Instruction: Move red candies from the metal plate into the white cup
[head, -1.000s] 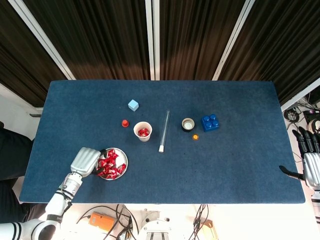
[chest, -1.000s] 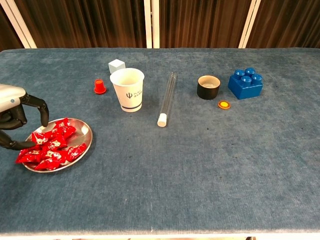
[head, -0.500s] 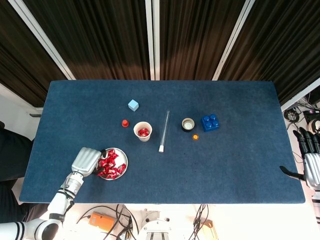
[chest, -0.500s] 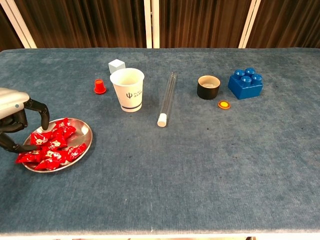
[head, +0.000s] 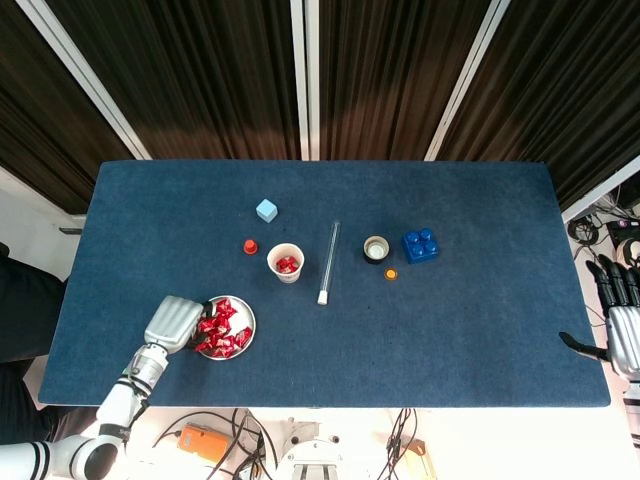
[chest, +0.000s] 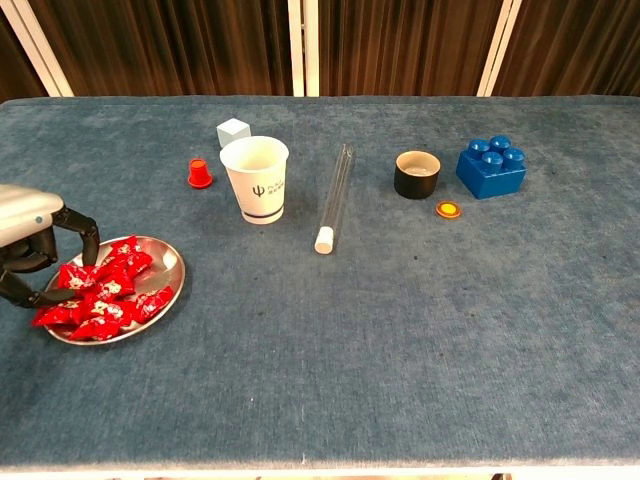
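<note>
Curling lower onto the red candies (chest: 98, 296) w/ fingers closing, left hand (chest: 28, 255) nears a pinch (grip unconfirmed); right hand (head: 620, 318) idle, open.

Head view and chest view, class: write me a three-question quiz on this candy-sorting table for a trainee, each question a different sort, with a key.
1. True or false: the white cup already holds some red candy.
2. Which lies closest to the blue brick? A. clear tube B. black pot C. red cap
3. Fill in: the left hand is over the edge of the metal ____.

Key: 1 true; 2 B; 3 plate.
</note>
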